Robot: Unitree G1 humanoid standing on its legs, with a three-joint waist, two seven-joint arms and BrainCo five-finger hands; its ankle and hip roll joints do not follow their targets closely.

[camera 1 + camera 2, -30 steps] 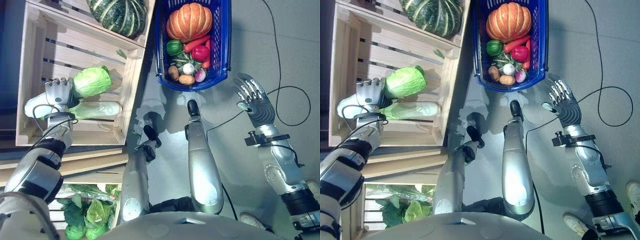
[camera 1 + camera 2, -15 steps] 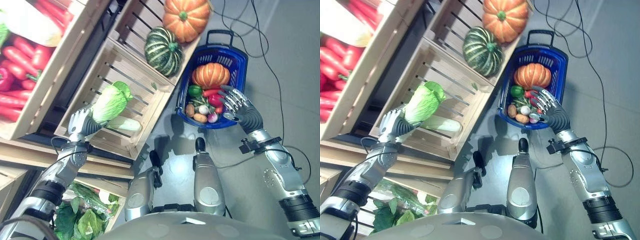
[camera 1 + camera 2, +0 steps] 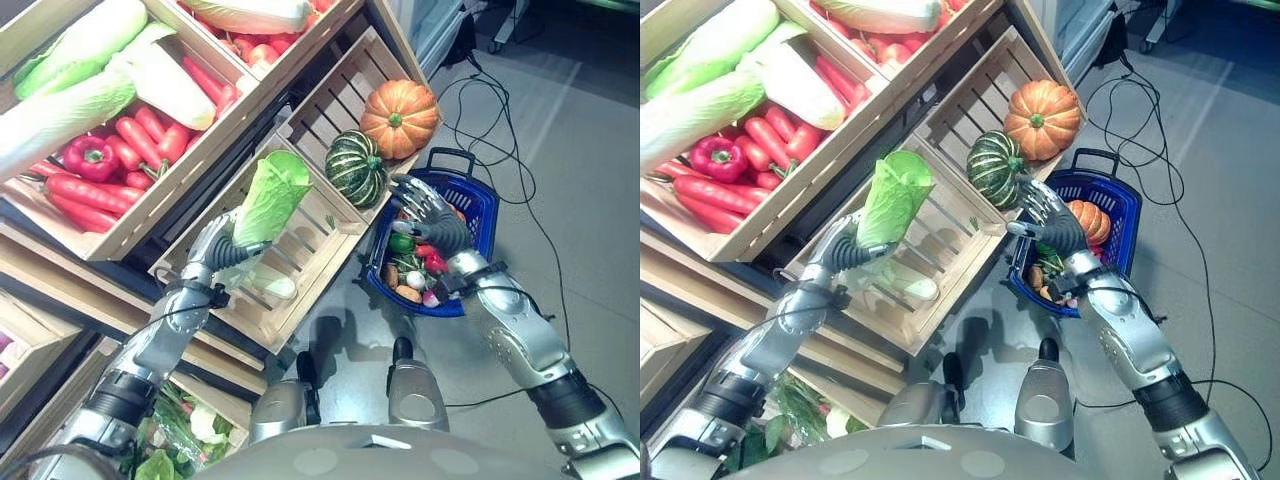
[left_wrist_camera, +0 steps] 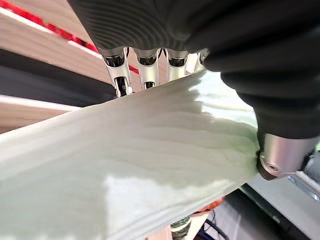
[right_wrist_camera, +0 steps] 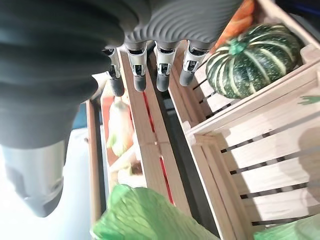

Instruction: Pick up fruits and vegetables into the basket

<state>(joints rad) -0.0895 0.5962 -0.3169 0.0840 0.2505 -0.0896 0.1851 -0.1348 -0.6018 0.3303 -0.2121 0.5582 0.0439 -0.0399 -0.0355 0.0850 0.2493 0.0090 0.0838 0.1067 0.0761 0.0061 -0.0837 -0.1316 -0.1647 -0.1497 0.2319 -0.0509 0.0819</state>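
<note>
- Since a second ago: napa cabbage (image 3: 270, 195) lifted clear of the lower wooden crate (image 3: 300, 262) and held up above it; right hand (image 3: 430, 213) has come from the bare floor (image 3: 590, 200) to a place over the blue basket (image 3: 478, 212).
- Left hand (image 3: 222, 246): fingers and thumb curled round the pale stem end of the napa cabbage, leafy green end uppermost; the left wrist view shows fingers (image 4: 145, 70) on one side of the white stalk and the thumb on the other.
- Right hand: fingers straight and spread, holding nothing, above the basket's left side, just beside the crate corner.
- Blue basket: on the floor beside the crates; holds an orange pumpkin (image 3: 1090, 220), a green pepper (image 3: 401, 242), red peppers and small root vegetables.
- Lower crate: one pale vegetable (image 3: 270, 285) lying inside.
- Upper crate (image 3: 340, 110): green striped squash (image 3: 356, 168) and second orange pumpkin (image 3: 399, 118).
- Shelf bins above: red peppers (image 3: 95, 160), long red peppers, further napa cabbages (image 3: 80, 60).
</note>
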